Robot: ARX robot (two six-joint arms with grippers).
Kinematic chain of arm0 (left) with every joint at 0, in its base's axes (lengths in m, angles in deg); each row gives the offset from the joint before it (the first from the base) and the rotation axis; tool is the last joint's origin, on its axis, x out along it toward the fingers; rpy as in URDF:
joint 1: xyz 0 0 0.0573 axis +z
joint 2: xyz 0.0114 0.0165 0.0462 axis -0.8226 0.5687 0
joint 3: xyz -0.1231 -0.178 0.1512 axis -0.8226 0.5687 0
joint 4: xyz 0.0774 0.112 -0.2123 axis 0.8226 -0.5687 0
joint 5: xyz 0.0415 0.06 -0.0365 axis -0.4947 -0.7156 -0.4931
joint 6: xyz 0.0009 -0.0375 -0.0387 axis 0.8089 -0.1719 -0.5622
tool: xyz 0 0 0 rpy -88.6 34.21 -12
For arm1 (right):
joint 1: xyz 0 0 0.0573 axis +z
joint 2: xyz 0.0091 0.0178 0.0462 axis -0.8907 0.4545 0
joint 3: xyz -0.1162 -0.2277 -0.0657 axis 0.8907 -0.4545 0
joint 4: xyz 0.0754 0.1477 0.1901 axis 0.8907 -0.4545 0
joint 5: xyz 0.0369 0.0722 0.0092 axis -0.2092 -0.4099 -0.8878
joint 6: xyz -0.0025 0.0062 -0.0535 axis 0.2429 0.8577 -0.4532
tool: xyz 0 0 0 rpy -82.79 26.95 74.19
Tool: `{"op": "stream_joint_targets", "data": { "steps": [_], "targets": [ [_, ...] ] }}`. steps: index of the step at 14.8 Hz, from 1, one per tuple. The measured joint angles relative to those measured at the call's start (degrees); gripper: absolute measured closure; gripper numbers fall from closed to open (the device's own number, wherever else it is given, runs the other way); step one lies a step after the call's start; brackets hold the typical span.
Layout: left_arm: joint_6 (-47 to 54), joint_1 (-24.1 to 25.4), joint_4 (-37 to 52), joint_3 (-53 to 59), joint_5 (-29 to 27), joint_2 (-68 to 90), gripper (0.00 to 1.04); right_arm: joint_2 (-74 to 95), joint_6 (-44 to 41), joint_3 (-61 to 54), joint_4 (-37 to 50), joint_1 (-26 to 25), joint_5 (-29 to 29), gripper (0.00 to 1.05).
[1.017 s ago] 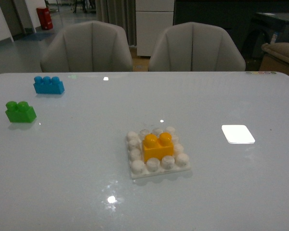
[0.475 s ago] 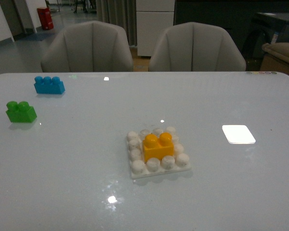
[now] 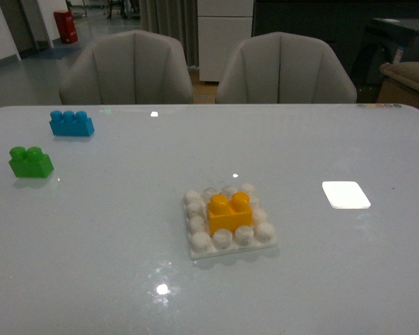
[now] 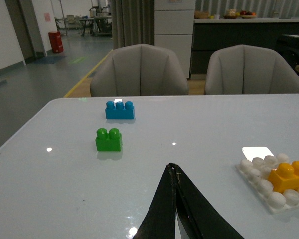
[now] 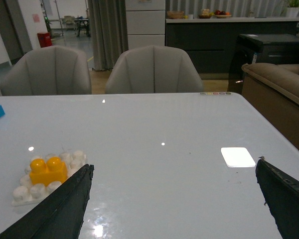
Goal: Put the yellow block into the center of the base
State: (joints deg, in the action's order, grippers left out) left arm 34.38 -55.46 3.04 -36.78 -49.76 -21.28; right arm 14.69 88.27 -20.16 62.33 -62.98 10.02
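Observation:
The yellow block [image 3: 229, 212] sits on the middle studs of the white base [image 3: 225, 246] on the table, ringed by white studs. It also shows in the left wrist view [image 4: 289, 175] and the right wrist view [image 5: 48, 171]. Neither gripper shows in the front view. My left gripper [image 4: 172, 167] is shut and empty, above the table, apart from the base [image 4: 274, 198]. My right gripper [image 5: 174, 164] is wide open and empty, above bare table beside the base [image 5: 25, 193].
A green two-stud brick [image 3: 30, 162] and a blue three-stud brick [image 3: 71, 123] stand at the table's far left. A bright white rectangle [image 3: 346, 195] lies on the table right of the base. Two grey chairs [image 3: 129, 70] stand behind the table.

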Motion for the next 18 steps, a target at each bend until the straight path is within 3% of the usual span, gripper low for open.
{"op": "stream_joint_targets", "data": {
  "steps": [6,8,11,15,16,17,18],
  "targets": [
    [0.0,0.0,-3.8,0.0,0.0,-3.91,1.03,0.0,0.0,0.0,0.02,0.0,0.0,0.06],
    [0.0,0.0,-14.25,0.0,0.02,-12.83,1.03,0.0,0.0,0.0,0.02,0.0,0.0,0.06],
    [0.0,0.09,-13.7,0.0,0.0,-13.11,1.03,0.0,0.0,0.0,0.02,0.0,0.0,0.06],
    [0.0,0.09,-13.86,0.0,0.02,-13.11,0.52,0.0,-0.02,0.0,0.02,0.0,0.0,0.06],
    [0.0,0.09,-13.86,0.0,0.02,-13.11,0.25,0.0,-0.02,0.0,0.02,0.0,0.0,0.06],
    [0.07,0.09,-13.86,0.0,0.02,-13.11,0.06,0.0,-0.02,0.0,0.02,0.0,-0.02,0.06],
    [0.07,0.09,-13.86,0.0,0.02,-13.11,0.07,0.0,-0.02,0.0,0.02,0.0,-0.02,0.06]
  ]
}}
